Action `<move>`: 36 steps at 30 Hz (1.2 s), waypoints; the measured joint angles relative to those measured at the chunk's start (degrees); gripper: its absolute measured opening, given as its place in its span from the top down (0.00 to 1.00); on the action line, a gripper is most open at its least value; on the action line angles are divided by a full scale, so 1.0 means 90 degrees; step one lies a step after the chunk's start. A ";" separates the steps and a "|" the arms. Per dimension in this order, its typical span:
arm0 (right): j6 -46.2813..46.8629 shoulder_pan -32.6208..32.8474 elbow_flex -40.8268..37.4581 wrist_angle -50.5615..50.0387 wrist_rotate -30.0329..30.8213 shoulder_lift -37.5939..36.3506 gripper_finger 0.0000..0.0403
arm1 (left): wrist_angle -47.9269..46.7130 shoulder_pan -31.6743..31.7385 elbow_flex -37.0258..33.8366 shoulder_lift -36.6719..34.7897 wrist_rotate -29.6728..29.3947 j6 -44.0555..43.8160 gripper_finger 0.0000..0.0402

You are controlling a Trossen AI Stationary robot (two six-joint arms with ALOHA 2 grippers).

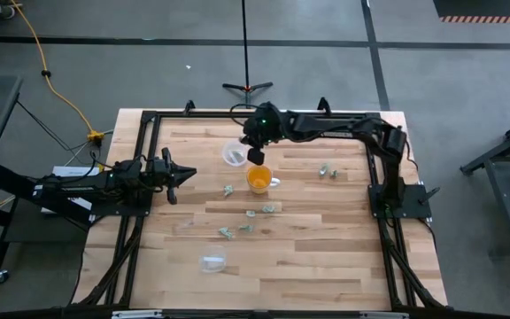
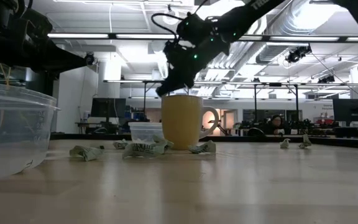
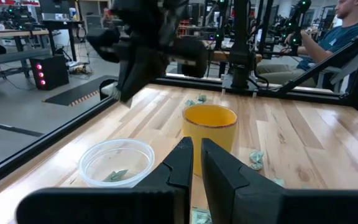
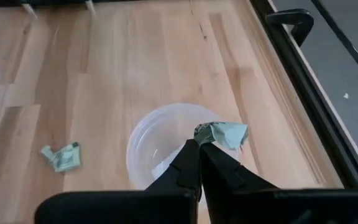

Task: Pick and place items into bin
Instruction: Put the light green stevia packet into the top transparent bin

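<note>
Several tiny crumpled pale green pieces lie on the wooden table around the orange cup (image 1: 258,180), such as one piece (image 1: 227,190), another (image 1: 268,209) and a third (image 1: 328,170). A clear bowl (image 1: 234,155) stands beside the cup on its far-left side, with one piece (image 3: 115,176) lying inside. My right gripper (image 4: 199,144) hangs over the bowl's rim, shut on a green piece (image 4: 225,134). My left gripper (image 3: 196,160) waits partly open at the table's left side, pointing toward the cup. My right gripper pinches the crumpled green piece by one edge (image 4: 205,132) between its two fingertips, coming from above and pointing down. Most of the piece sticks out past the fingertips. It is lifted clear, over the clear bowl (image 4: 160,146).
A second clear container (image 1: 212,261) stands near the table's near edge and fills the low view's left side (image 2: 11,130). A black frame (image 1: 149,117) borders the table. A person (image 3: 347,31) sits beyond the table. One loose piece (image 4: 61,157) lies beside the bowl.
</note>
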 joint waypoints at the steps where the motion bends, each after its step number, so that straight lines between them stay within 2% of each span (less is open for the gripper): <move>1: -0.0012 0.0000 0.0000 0.0081 -0.0009 0.0033 1.00 | 0.0000 -0.0002 0.0000 0.0000 -0.0002 0.0000 0.83; 16: 0.0097 -0.0015 0.0000 0.0999 0.0054 0.0106 0.97 | 0.0000 0.0000 0.0000 0.0000 -0.0022 0.0000 0.83; 20: 0.0123 -0.0015 0.0000 0.1009 -0.0104 0.0106 0.90 | 0.0000 -0.0001 0.0000 0.0000 -0.0043 0.0000 0.83; 29: 0.0034 -0.0015 0.0000 0.1011 0.0030 0.0092 0.69 | 0.0000 -0.0002 0.0000 0.0000 -0.0041 0.0000 0.83; 33: 0.0003 -0.0024 0.0040 0.0326 0.0289 -0.0161 0.65 | 0.0000 -0.0001 0.0000 0.0000 -0.0041 0.0000 0.83; 36: -0.0029 -0.0024 0.0388 -0.1276 0.0757 -0.0459 0.65 | 0.0000 -0.0001 0.0000 0.0000 -0.0039 0.0000 0.83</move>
